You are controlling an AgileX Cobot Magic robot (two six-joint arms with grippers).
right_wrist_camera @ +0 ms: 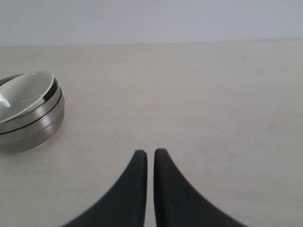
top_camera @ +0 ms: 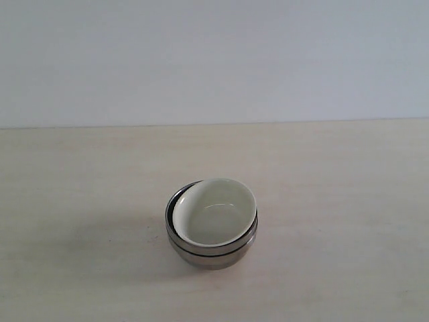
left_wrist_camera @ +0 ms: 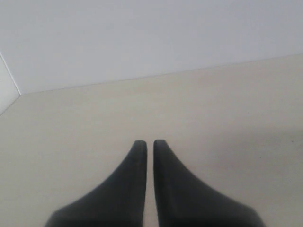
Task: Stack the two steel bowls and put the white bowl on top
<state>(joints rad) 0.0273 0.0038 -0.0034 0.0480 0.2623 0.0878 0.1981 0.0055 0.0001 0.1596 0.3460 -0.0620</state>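
Note:
The two steel bowls (top_camera: pixel 213 251) sit nested one inside the other near the middle of the table. The white bowl (top_camera: pixel 214 211) rests tilted inside the upper steel bowl, leaning toward the right rim. The right wrist view shows the same stack of steel bowls (right_wrist_camera: pixel 33 125) with the white bowl (right_wrist_camera: pixel 23 92) on top. My right gripper (right_wrist_camera: pixel 150 152) is shut with nothing in it, well clear of the stack. My left gripper (left_wrist_camera: pixel 148 143) is also shut and holds nothing, over bare tabletop. Neither gripper appears in the exterior view.
The pale wooden table (top_camera: pixel 335 201) runs back to a plain light wall (top_camera: pixel 214 60). In the left wrist view a table corner and wall edge (left_wrist_camera: pixel 12 92) show.

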